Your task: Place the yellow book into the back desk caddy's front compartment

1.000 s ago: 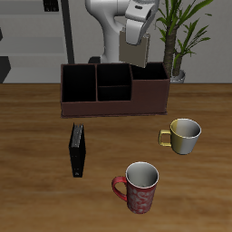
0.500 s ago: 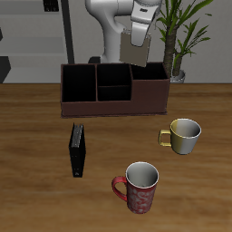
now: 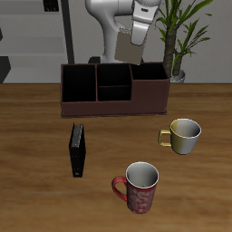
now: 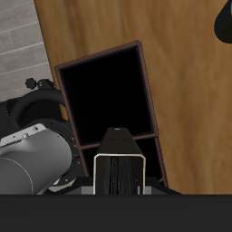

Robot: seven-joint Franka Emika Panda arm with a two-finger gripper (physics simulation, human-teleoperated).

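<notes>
Half the job looks done: our gripper (image 3: pixel 136 56), fingers clamped on the yellow book (image 3: pixel 137 53), hangs above the back desk caddy (image 3: pixel 114 102), its front compartment (image 3: pixel 113 92) still unfilled.

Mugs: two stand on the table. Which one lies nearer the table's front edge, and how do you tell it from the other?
The red patterned mug, with its red handle. The other, the yellow-handled pale mug, stands farther back, nearer the back desk caddy.

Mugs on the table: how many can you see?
2. A yellow mug stands in front of the desk caddy, and a red patterned mug sits nearer the table's front edge, beside the black book. None looks hidden.
</notes>
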